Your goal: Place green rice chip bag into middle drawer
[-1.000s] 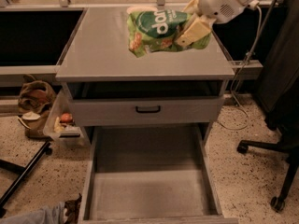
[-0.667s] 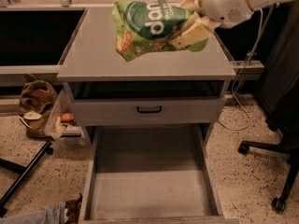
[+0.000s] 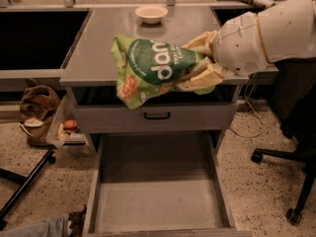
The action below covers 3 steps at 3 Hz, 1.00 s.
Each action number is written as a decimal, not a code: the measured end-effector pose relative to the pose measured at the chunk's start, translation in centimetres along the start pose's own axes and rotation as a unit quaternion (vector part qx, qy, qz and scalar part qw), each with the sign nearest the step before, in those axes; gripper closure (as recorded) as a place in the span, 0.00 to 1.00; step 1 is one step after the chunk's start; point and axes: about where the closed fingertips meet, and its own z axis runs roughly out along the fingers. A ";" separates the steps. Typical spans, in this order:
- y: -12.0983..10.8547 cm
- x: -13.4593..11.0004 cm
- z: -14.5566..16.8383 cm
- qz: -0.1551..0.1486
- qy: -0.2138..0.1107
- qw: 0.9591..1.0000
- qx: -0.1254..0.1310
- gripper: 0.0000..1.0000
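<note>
Presently the cream two-finger gripper (image 3: 186, 64) grasps the crinkly green rice chip bag (image 3: 148, 70), airborne over the grey counter (image 3: 123, 38) front edge. Carrying step, judged; next, lower into the open grey metal middle drawer (image 3: 158, 204).

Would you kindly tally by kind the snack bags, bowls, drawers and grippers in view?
Snack bags: 1, the green rice chip bag, clamped in the gripper at the front edge of the cabinet top.
Bowls: 1, the bowl at the back of that top.
Drawers: 2, the middle drawer pulled out below and the handled drawer above it.
Grippers: 1.
Total: 5.
</note>
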 end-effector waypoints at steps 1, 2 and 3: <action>0.0 0.0 0.0 0.001 0.001 1.000 0.000 1.00; -0.2 0.1 1.1 -0.011 0.013 1.000 0.004 1.00; 1.4 3.5 3.7 0.003 -0.003 1.000 0.012 1.00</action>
